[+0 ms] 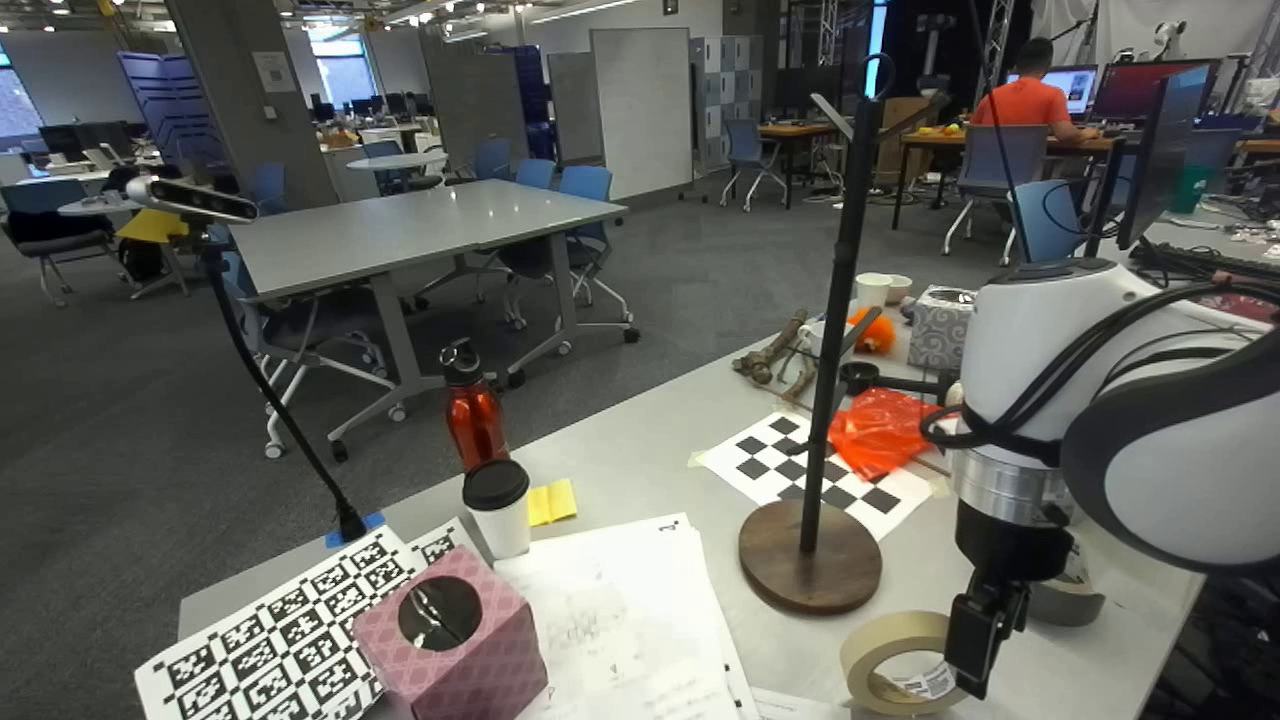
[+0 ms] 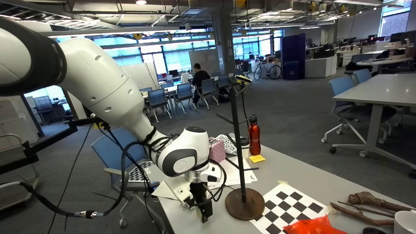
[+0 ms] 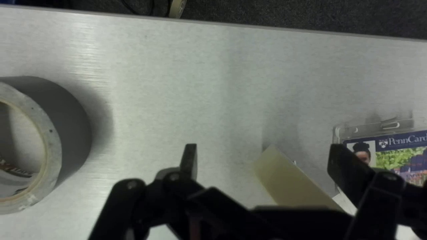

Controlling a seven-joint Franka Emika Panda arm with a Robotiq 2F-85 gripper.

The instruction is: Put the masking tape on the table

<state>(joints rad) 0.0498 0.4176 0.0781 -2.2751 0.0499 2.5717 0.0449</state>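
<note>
In the wrist view we see the gripper (image 3: 262,155) spread on both sides of the masking tape (image 3: 290,183), seemingly without pinching, inside the edge of the table (image 3: 213,83). In an exterior view it seems upright on its rim, near the stand base (image 1: 800,582). In an exterior view, a sliver of masking tape (image 2: 199,213) shows close to the gripper. We judge: placing done, only withdrawing left.

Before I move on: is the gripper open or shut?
The gripper is open: in the wrist view its fingers stand apart, with table showing between one finger and the masking tape.
</note>
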